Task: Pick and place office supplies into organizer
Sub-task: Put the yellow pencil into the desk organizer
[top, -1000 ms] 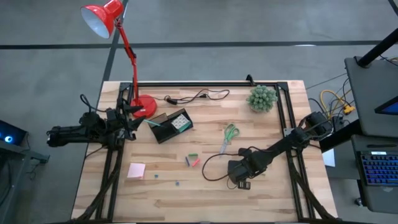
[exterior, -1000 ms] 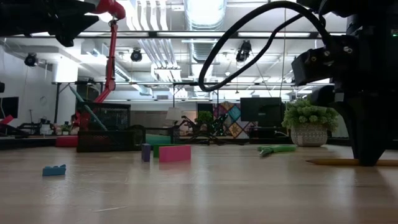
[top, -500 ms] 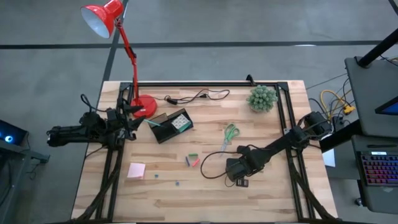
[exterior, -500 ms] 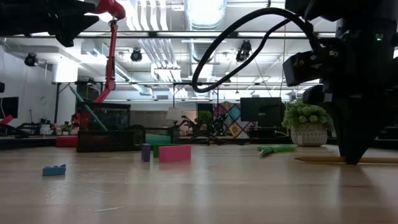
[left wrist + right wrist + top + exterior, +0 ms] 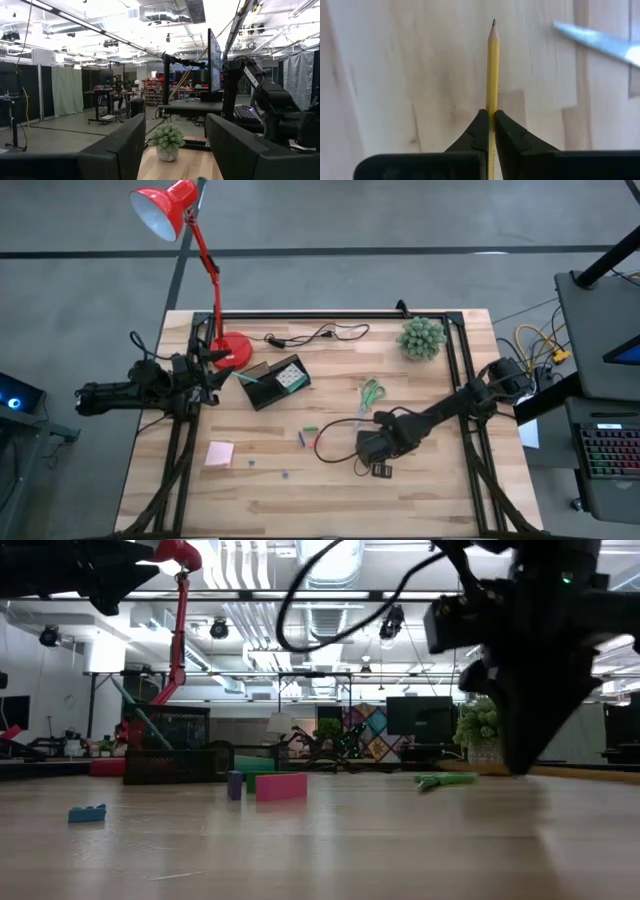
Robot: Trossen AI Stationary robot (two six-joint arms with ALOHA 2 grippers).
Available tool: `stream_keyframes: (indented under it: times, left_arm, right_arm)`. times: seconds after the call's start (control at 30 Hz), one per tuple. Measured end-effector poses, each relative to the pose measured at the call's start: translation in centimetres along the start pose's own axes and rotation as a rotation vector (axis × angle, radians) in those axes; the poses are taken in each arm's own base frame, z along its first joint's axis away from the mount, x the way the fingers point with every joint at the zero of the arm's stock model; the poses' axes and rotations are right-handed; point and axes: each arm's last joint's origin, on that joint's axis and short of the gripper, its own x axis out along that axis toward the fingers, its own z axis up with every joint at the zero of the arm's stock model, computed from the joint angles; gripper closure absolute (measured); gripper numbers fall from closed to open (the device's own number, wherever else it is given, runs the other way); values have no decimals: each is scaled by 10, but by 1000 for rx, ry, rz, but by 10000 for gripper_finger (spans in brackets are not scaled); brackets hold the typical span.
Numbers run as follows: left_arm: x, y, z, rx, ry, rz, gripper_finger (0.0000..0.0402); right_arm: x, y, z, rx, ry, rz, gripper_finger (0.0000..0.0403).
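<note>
My right gripper point(image 5: 372, 450) hangs over the table's middle right, pointing down and shut on a yellow wooden pencil point(image 5: 492, 70). Its fingertips stand above the tabletop in the low view point(image 5: 520, 765). The black organizer point(image 5: 275, 382) sits left of the middle, far from it. Green-handled scissors point(image 5: 370, 395) lie just beyond the right gripper. Small red and green pieces point(image 5: 308, 436) and a pink sticky-note pad point(image 5: 220, 453) lie farther left. My left gripper point(image 5: 172, 145) waits open at the table's left edge. My right gripper pinches the pencil's shaft point(image 5: 492, 107) between its two fingertips point(image 5: 479, 131), coming from above. The fingers lie across the pencil. The sharpened end point(image 5: 493, 23) sticks out free beyond the fingers, and the other end is hidden behind them. The pencil is lifted off the table.
A red lamp's base point(image 5: 232, 350) and a black cable point(image 5: 315, 335) lie along the far edge. A green plant ball point(image 5: 421, 337) stands at the far right. Black frame rails point(image 5: 455, 370) run along both sides. Tiny blue pieces point(image 5: 285, 474) lie near the front.
My right gripper has risen and moved toward the table's left, staying shut. The pencil, which lay on the table under its fingertips, has gone up with it and is now clear of the wood.
</note>
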Motion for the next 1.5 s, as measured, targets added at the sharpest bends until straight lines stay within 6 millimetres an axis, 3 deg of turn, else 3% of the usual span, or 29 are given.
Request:
stream_keyframes:
  times: [0.3, 0.63, 1.1, 1.5]
  left_arm:
    - [0, 0, 0, 0, 0, 0, 206]
    - [0, 0, 0, 0, 1, 0, 206]
    - [0, 0, 0, 0, 1, 0, 206]
    - [0, 0, 0, 1, 1, 0, 206]
  right_arm:
    - [-15, -9, 30, -60, -181, -103, 394]
    - [-22, -24, 60, -90, -356, -96, 394]
    - [-24, -65, 99, -140, -665, -138, 394]
    - [-45, -92, 126, -165, -960, -221, 394]
